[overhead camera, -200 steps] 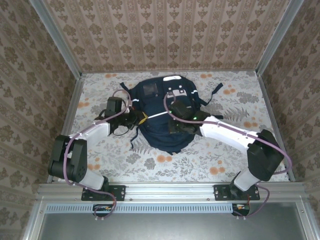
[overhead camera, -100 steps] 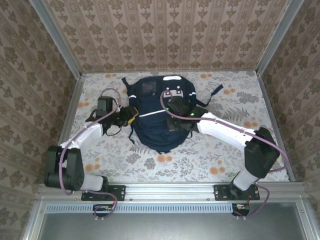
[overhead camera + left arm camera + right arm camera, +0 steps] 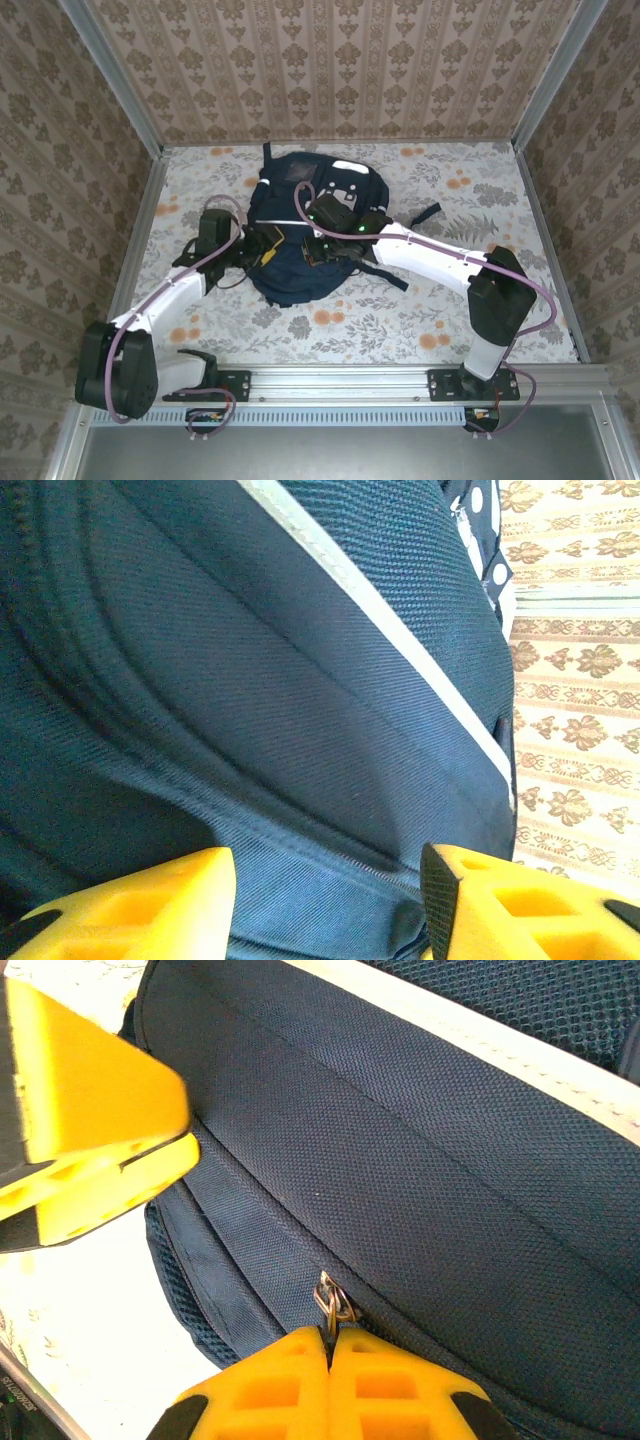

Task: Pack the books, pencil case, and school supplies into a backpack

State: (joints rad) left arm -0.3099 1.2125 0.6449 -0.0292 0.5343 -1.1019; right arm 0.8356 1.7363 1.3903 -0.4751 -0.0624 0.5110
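From the top camera, the blue backpack [image 3: 300, 215] lies on the flowery table [image 3: 430, 300], in the middle of the frame and a bit to the left. The left pincer [image 3: 262, 247] is at the bag's left side. The right pincer [image 3: 316, 252] is on the bag's lower middle part. From up here I cannot tell how wide they are.

In the left wrist camera, the backpack [image 3: 250, 680] is very close. A white stripe [image 3: 400, 630] slants from the top middle down to the right. The left pincer [image 3: 328, 885] is at the bottom. Its two yellow fingers [image 3: 140, 905] stand apart, with blue cloth showing between them and nothing pinched.

In the right wrist camera, the right pincer [image 3: 328, 1350] is at the bottom middle. Its yellow fingers [image 3: 270, 1380] press tight together and pinch the little metal zipper pull [image 3: 335, 1305] on the backpack [image 3: 450, 1160]. One yellow finger [image 3: 90, 1130] of the left pincer is at the upper left, by the bag's edge.
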